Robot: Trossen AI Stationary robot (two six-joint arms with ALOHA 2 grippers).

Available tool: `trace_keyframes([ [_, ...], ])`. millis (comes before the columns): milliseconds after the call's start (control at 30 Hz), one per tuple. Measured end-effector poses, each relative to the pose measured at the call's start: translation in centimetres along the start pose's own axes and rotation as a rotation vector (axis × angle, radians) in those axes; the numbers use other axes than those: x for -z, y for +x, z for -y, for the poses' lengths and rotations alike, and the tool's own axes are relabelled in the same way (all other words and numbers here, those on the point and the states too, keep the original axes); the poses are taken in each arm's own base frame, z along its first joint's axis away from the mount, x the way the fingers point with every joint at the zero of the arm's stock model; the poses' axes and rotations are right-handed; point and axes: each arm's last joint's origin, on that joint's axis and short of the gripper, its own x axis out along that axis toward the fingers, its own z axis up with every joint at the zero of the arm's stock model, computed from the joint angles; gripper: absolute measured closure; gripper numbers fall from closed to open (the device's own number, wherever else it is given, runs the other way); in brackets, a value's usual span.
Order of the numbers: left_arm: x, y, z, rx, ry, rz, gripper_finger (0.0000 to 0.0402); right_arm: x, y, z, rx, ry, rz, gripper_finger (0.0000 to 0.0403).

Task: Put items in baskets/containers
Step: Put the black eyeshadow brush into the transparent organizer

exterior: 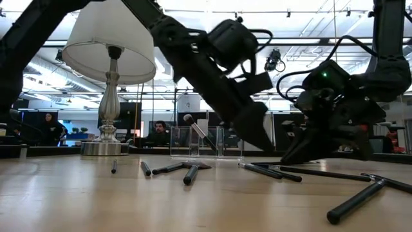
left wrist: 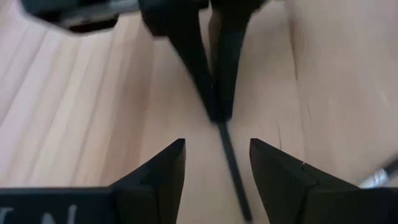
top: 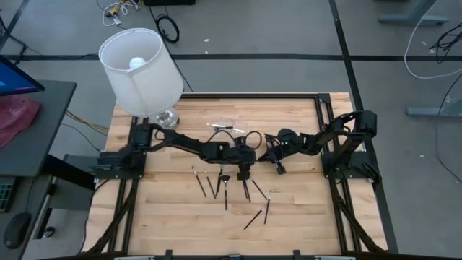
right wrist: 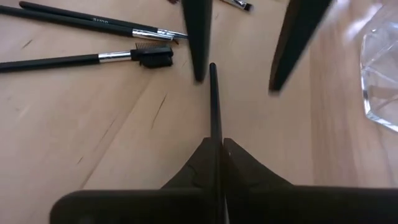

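Pinching one makeup brush (right wrist: 212, 99) in the right gripper (right wrist: 217, 144), fingers closed tight on the thin dark handle, free end sticking straight out ahead of the fingertips. Facing it head-on with the left gripper (left wrist: 217, 146) - jaws standing wide, one finger on each side of the brush's far end, not clamping yet. Looking like a handover in mid-table, judging from both wrist views. Showing the clear container (right wrist: 382, 74) near the right gripper, off to one side and just past the left gripper's fingers, with what looks like one brush already leaning inside in the low view. Leaving the loose brushes (right wrist: 93, 59) flat on the table (top: 166, 217), on the other side of the right gripper from the container and close by. Expecting the brush to handle very light, stiff along the handle and slick - likely pivoting or sliding if gripped at the very end. Taking hold best on the handle, a little in from the end, squarely across it and away from the soft bristles. Releasing too early risks dropping it. Treating the container as light too, easy to nudge or tip when dropping a brush in.
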Motion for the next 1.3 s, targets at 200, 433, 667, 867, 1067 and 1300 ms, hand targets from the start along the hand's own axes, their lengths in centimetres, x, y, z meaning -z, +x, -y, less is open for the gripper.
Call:
trace_keyframes([
  [200, 0.6, 0.7, -0.2, 0.046, -0.002, -0.034, 0.02, -0.4, 0.1, 0.0, 0.034, -0.02, 0.016, 0.0392],
  [433, 1.1, 1.4, -0.3, 0.044, -0.006, -0.038, 0.0213, -0.7, 0.1, 0.1, 0.042, -0.038, 0.053, 0.0391],
  [667, 1.1, 1.4, -0.2, 0.047, -0.005, -0.036, 0.0257, -0.7, 0.1, 0.1, 0.038, -0.042, 0.056, 0.039],
  [867, 1.1, 1.4, -0.2, 0.046, -0.005, -0.034, 0.0306, -0.8, 0.1, 0.0, 0.023, -0.063, 0.062, 0.039],
  [1067, 1.1, 1.4, -0.3, 0.032, -0.009, -0.035, 0.0349, -0.9, 0.1, -0.2, 0.014, -0.084, 0.065, 0.039],
  [1300, 1.1, 1.4, -0.4, -0.015, -0.037, -0.039, 0.0374, -0.9, 0.2, -0.2, 0.02, -0.035, 0.066, 0.0389],
])
